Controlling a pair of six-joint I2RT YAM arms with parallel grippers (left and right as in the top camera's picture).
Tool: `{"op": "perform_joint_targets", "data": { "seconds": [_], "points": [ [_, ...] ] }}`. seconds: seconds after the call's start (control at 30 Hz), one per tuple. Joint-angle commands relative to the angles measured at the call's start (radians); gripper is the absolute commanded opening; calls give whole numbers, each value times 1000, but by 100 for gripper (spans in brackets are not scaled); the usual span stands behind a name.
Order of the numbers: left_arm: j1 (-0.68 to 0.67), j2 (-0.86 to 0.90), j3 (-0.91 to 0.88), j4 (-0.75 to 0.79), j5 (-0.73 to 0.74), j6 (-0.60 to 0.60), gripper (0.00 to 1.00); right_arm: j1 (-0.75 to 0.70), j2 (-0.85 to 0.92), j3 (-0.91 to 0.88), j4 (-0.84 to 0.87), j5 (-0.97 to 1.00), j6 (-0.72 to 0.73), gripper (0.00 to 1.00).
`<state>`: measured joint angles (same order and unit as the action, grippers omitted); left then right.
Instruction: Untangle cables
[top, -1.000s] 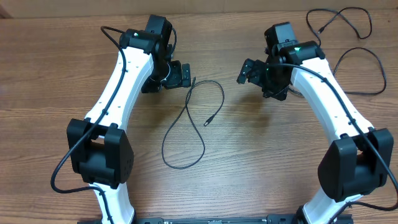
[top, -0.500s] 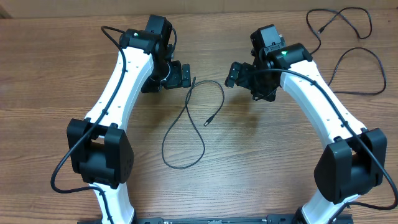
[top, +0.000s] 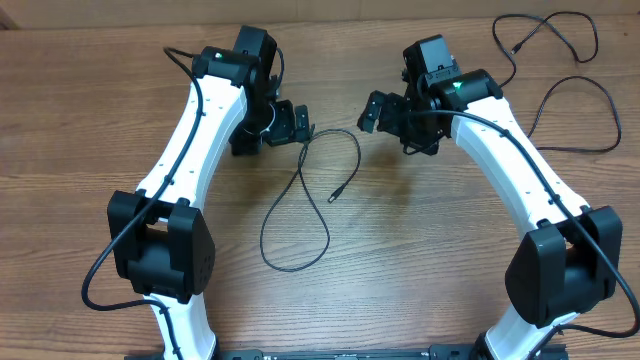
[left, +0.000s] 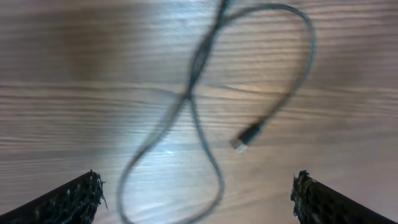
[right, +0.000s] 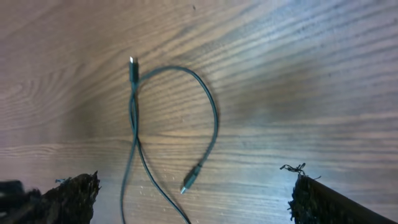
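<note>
The left pincer stood open, its two fingers spread wide with nothing between them. It hung well above the counter and did not touch the wood. Just beside its tip lay one end of a thin black cable. From there the cable ran back towards the arm bases, crossed over itself once and opened into a big loose loop nearer the bases. Its other half curled round in a smaller loop between the two pincers. That half ended in a small plug lying flat on the wood. In the left wrist view the cable looked blurred, out ahead of the fingers and untouched by them.

The right pincer was open too, fingers well apart and gripping nothing. It pointed towards the left one across the small loop, just off that loop's outer side. In its wrist view the loop and both plug ends lay ahead of the fingers, clear of them.

Well away behind the right arm, by the far right corner of the counter, a second cable lay in loose curves. A third cable sprawled near it, apart from the middle one.
</note>
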<state>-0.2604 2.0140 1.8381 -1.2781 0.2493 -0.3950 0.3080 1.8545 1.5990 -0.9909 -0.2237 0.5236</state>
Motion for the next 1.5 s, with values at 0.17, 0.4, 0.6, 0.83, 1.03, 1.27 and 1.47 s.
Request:
{"op": "perform_joint_targets", "data": {
  "seconds": [0.17, 0.4, 0.6, 0.83, 1.03, 1.27, 1.47],
  "points": [
    [26, -28, 22, -32, -41, -195, 100, 16, 76, 23, 56, 6, 3, 96],
    [164, -28, 22, -89, -111, -315, 100, 64, 153, 23, 68, -2, 2, 95],
    [260, -28, 22, -144, -112, -315, 100, 160, 190, 23, 126, 1, 3, 93],
    [280, -28, 22, -162, -145, -304, 99, 282, 237, 23, 170, 120, 3, 88],
    [279, -28, 22, -161, -156, -304, 100, 378, 275, 23, 203, 267, 2, 81],
    [279, -28, 22, -161, -156, -304, 100, 426, 312, 23, 263, 275, 7, 72],
    [279, -28, 22, -161, -156, -304, 100, 427, 315, 23, 311, 287, 52, 59]
  ]
}}
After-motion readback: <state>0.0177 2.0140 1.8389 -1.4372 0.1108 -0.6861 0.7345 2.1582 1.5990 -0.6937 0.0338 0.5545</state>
